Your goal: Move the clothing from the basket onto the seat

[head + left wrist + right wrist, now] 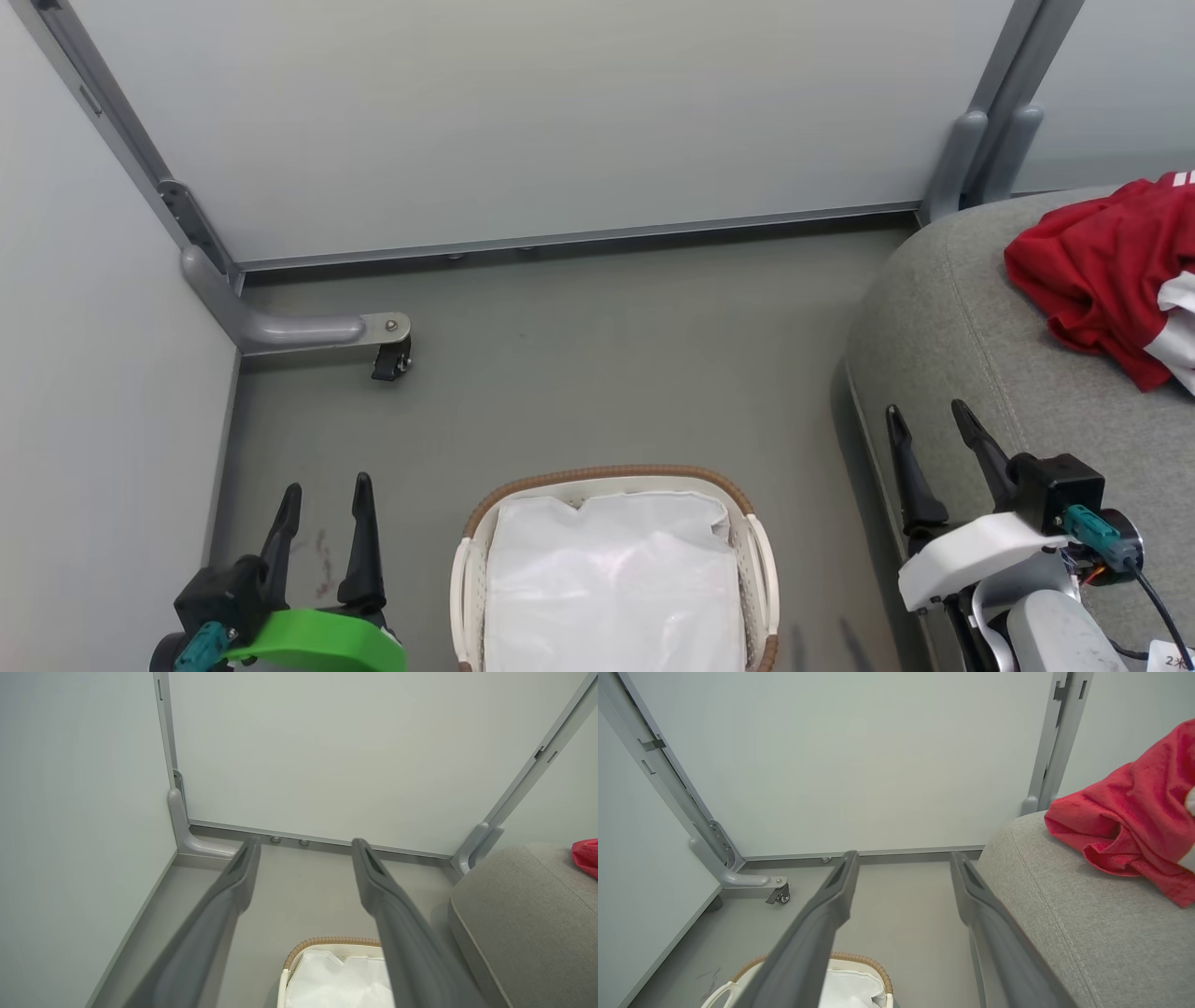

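The red clothing [1111, 271] with white panels lies crumpled on the grey seat [962, 345] at the right; it also shows as clothing [1134, 812] on the seat [1087, 933] in the right wrist view. The basket [761, 560] stands on the floor at bottom centre, and inside it I see just its white liner [611, 579]. My left gripper [327, 490] hangs open left of the basket, nothing between its fingers. My right gripper [924, 415] stands open at the seat's left edge, right of the basket, holding nothing.
Pale partition walls close the space behind and at the left. A grey partition foot with a caster [392, 359] juts onto the floor at the back left. A grey post [980, 159] stands behind the seat. Grey floor [607, 373] lies between basket and wall.
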Robot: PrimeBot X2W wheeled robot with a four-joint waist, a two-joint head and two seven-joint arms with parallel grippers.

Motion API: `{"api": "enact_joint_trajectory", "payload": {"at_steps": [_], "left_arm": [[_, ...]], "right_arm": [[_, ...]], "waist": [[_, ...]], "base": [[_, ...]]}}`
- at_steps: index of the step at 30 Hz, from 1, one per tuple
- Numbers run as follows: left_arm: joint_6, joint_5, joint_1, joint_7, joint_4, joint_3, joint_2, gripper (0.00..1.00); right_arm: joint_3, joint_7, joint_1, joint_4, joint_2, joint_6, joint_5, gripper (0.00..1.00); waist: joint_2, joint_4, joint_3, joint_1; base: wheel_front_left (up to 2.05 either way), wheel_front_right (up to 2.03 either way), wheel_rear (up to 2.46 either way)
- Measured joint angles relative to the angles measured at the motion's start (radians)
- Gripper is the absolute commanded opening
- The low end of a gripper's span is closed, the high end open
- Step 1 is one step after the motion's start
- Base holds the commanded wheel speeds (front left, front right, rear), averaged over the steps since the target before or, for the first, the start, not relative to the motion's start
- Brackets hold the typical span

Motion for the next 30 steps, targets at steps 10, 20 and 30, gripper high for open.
{"api": "enact_joint_trajectory", "payload": {"at_steps": [10,20,30], "left_arm": [[0.000,-0.004,0.001,0.000,0.002,-0.007,0.000,1.00],[0.000,-0.005,0.001,0.000,0.004,-0.012,0.000,1.00],[0.003,-0.042,0.003,0.009,0.052,-0.014,-0.003,0.00]], "right_arm": [[0.007,0.000,0.005,-0.006,0.000,0.000,0.006,1.00],[0.012,0.000,0.010,-0.010,0.000,0.000,0.013,1.00],[0.014,0.015,0.040,0.040,0.012,0.000,0.040,0.00]], "waist": [[0.0000,-0.012,-0.005,0.0000],[0.0000,-0.010,-0.002,0.0000],[0.0000,-0.008,0.000,0.0000]], "base": [[0.00,0.00,0.00],[0.00,0.00,0.00],[0.00,0.00,0.00]]}}
